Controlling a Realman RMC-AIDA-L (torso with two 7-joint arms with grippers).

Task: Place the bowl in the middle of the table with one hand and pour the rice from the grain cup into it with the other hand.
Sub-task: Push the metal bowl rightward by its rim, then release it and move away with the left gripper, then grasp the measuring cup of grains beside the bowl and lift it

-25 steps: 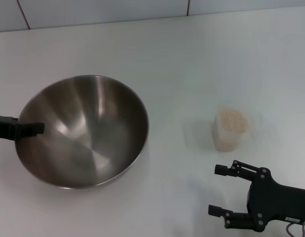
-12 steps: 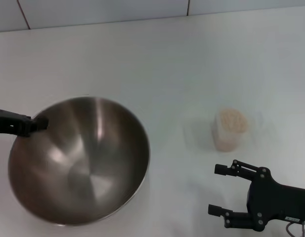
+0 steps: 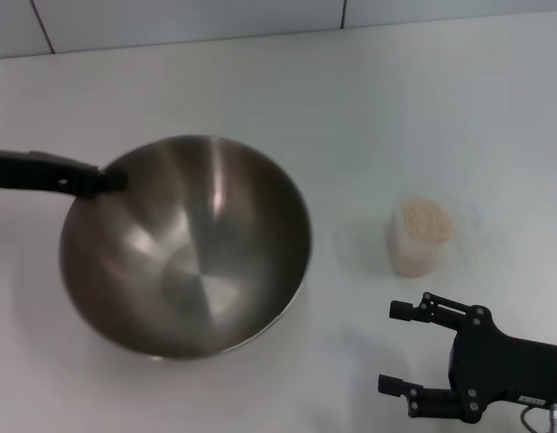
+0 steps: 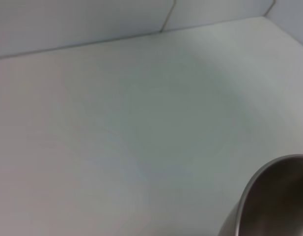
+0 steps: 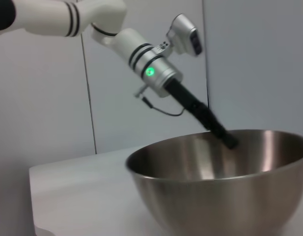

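Steel fills our left half: the bowl [image 3: 188, 248], round and brushed silver, sits tilted on the table [image 3: 350, 108], its far-left rim clamped in our left gripper [image 3: 102, 180], jaws closed on the metal. White, matte surface runs wide behind it up to the back edge. Between bowl and grain cup [image 3: 420, 236] lies a bare strip. The clear cup stands upright, rice [image 3: 423, 219] heaped pale beige. Near it, our right gripper [image 3: 409, 347] hovers, jaws spread apart.
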